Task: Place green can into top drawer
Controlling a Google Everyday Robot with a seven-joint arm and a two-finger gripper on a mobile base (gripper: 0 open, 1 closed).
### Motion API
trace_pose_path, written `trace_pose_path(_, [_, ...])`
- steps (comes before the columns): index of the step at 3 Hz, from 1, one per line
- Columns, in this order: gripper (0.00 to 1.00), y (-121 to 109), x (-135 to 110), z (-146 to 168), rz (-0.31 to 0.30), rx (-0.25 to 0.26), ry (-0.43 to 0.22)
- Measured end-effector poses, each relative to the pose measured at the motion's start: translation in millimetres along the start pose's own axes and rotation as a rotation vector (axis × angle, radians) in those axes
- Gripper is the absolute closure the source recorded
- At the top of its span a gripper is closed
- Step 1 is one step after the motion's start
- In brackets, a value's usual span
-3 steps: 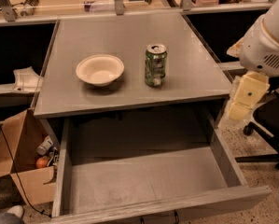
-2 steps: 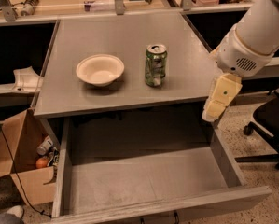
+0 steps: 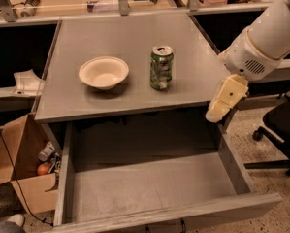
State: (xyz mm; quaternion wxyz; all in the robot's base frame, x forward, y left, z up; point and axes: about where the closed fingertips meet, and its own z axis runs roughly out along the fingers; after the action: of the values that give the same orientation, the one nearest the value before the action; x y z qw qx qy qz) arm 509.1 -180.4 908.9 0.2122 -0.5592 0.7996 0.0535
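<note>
The green can (image 3: pixel 161 67) stands upright on the grey tabletop (image 3: pixel 135 38), just right of a cream bowl (image 3: pixel 104 72). The top drawer (image 3: pixel 149 183) is pulled open below the table's front edge, and nothing shows on its flat grey bottom. My gripper (image 3: pixel 225 99) hangs from the white arm at the right. It is over the table's front right corner and the drawer's right wall, to the right of the can and apart from it.
A brown cardboard box (image 3: pixel 23 178) with small items stands on the floor at the left of the drawer. A black office chair (image 3: pixel 280 130) is at the right. A white curved piece lies on the left shelf. Clutter lines the far bench.
My arm and gripper have moved leftward, from beside the table's right side to over its front right corner. The can, bowl and drawer have not moved.
</note>
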Motion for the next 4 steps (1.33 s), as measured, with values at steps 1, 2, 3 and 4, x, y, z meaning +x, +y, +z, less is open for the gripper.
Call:
trace_pose_path(1, [0.00, -19.4, -14.8, 15.0, 0.040, -0.008, -0.105])
trace_pose_path(2, [0.00, -31.0, -24.8, 28.1, 0.056, -0.028, -0.163])
trace_pose_path(3, [0.00, -31.0, -24.9, 29.0, 0.057, -0.030, -0.165])
trace_pose_path(4, [0.00, -37.5, -27.1, 34.1, 0.074, -0.025, -0.198])
